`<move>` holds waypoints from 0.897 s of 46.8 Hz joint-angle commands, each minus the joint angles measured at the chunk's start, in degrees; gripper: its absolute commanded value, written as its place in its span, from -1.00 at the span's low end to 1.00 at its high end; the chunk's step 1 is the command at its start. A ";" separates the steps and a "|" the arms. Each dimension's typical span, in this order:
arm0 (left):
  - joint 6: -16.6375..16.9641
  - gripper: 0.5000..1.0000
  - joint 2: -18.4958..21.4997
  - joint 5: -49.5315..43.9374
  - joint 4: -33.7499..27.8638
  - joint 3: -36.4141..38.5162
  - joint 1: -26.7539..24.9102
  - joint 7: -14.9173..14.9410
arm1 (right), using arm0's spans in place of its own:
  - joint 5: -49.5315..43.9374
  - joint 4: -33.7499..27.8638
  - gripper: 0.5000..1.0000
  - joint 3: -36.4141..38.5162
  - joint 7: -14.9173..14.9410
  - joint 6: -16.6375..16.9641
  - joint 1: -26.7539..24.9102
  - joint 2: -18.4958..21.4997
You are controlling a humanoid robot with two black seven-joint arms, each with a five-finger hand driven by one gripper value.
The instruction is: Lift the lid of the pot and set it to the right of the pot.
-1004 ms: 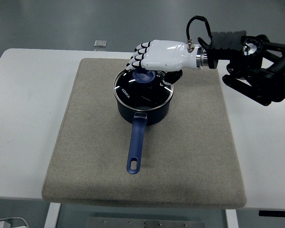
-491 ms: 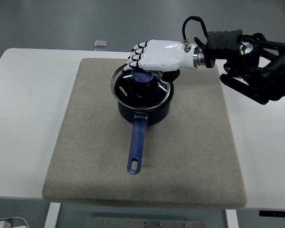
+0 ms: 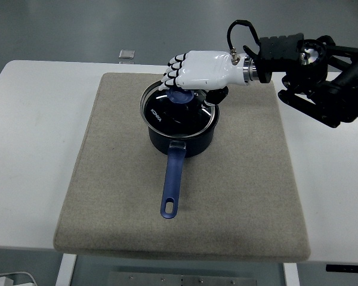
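A dark blue pot (image 3: 185, 143) with a long blue handle (image 3: 171, 185) stands on the beige mat (image 3: 119, 196), handle pointing toward me. Its glass lid (image 3: 173, 114) with a steel rim and a blue knob (image 3: 180, 96) is tilted, its far left edge raised off the pot rim. My right hand (image 3: 191, 80), white with black finger joints, reaches in from the right and is curled over the knob, its thumb clear of it. The left arm does not show.
The beige mat covers most of the white table (image 3: 30, 131). A small grey square object (image 3: 126, 55) lies at the table's far edge. Bare mat lies to the right of the pot (image 3: 250, 155).
The hand has stayed over the knob. The lid has gone from flat on the pot to tilted and lifted at its far left edge.
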 commanded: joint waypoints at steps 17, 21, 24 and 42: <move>0.00 1.00 0.00 0.00 0.00 0.00 0.01 0.00 | -0.04 0.00 0.60 -0.79 0.00 0.35 -0.12 0.00; 0.00 1.00 0.00 0.00 0.00 0.00 0.01 0.00 | -0.04 0.00 0.59 -0.88 0.00 0.35 -0.12 0.00; 0.00 1.00 0.00 0.00 0.00 0.00 0.01 0.00 | -0.04 0.00 0.57 -0.88 0.00 0.44 -0.20 0.00; 0.00 1.00 0.00 0.00 0.00 0.00 0.01 0.00 | 0.05 0.26 -0.74 -0.79 0.00 2.63 0.06 0.09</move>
